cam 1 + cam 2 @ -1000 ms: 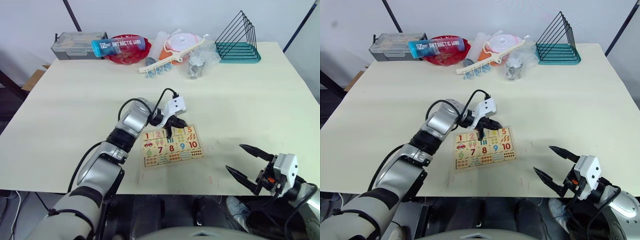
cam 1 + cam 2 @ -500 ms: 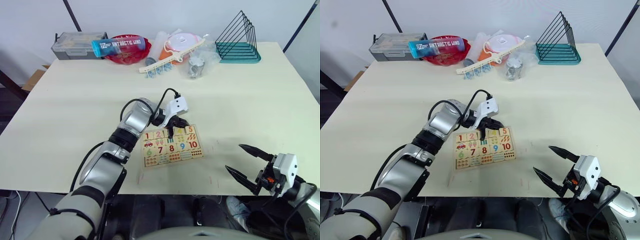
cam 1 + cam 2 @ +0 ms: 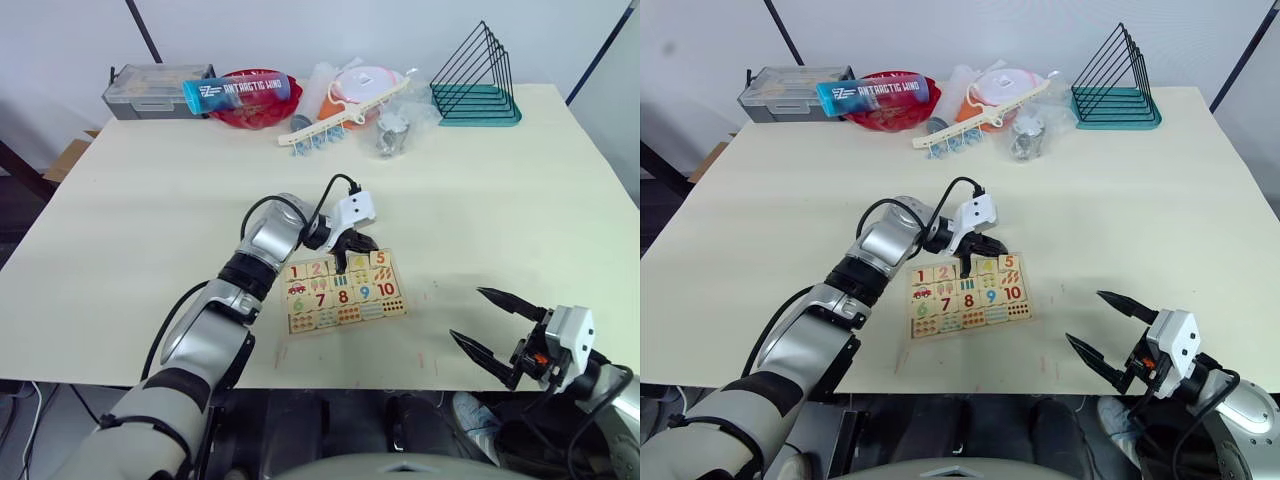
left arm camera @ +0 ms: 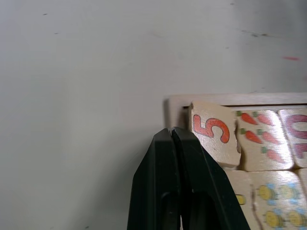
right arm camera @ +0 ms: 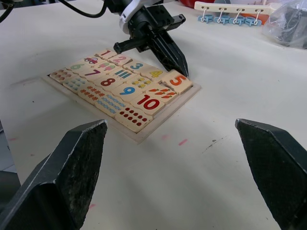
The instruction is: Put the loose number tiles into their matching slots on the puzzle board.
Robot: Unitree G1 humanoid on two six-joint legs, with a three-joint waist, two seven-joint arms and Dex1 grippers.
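Pale bench [image 3: 150, 200] carries the puzzle board [image 3: 345, 318]; left hand [image 5: 181, 68], fingers pressed together, tips beside the tilted 5 tile [image 4: 216, 133]; right hand [image 3: 482, 322] spread wide

4 tile: the left gripper [image 3: 352, 264] covers part of it in the left eye view.
Puzzle board [image 4: 230, 99]: cut off by the picture's edge in the left wrist view.
10 tile [image 4: 298, 128]: only half shows there.
Clear bag [image 3: 395, 130]: what is inside is too small to tell.
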